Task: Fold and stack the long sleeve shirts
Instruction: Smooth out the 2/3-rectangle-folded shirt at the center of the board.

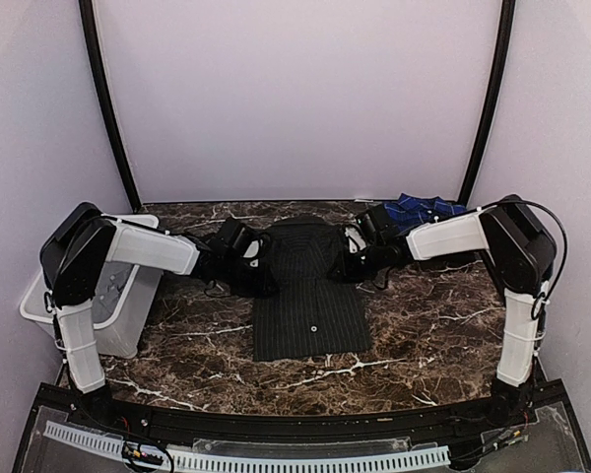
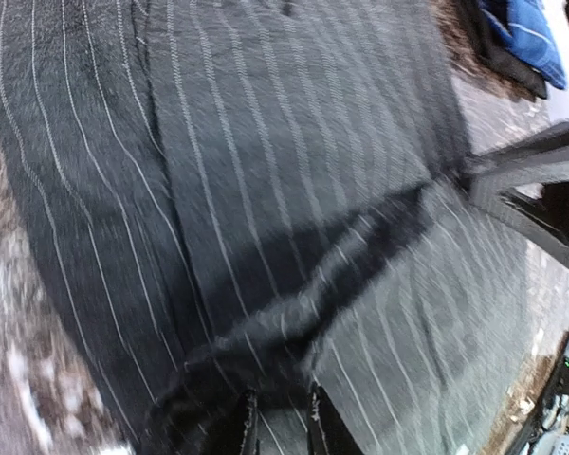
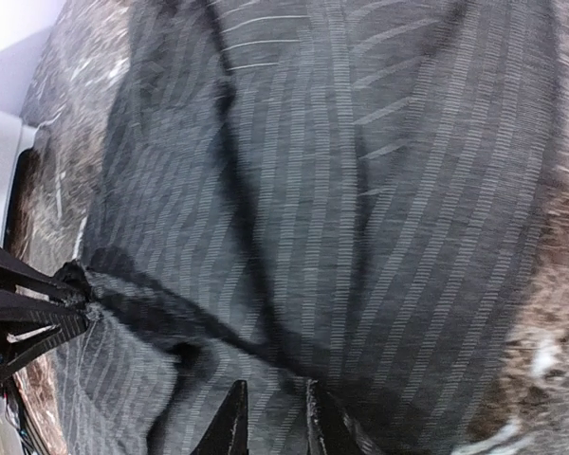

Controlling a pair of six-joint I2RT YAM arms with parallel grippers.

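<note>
Shirt position: the black pinstripe shirt (image 1: 310, 296) lies mid-table as a narrow lengthwise panel, wider at its near end.
Second shirt: the blue plaid shirt (image 1: 426, 210) sits crumpled at the far right, behind the right forearm and apart from the black one.
Left gripper (image 2: 283, 425): jaws nearly together, pinching a bunched fold at the shirt's left edge.
Right gripper (image 3: 273, 425): jaws nearly together on the opposite edge. The other wrist view shows cloth drawn to a point at its tip.
Between the grips: a dark raised crease runs across the shirt from one pinch to the other.
Edges: the near hem stops short of the table's front edge.
Open room: bare marble table (image 1: 424, 335) shows on both sides of the lower panel and in front of it.
Bin: the white plastic bin (image 1: 128, 325) stands at the left table edge, beside the left arm.
Textures: woven cloth with thin pale stripes; brown stone veined white.
Count: two shirts, two grippers, one bin, one pale button visible.
</note>
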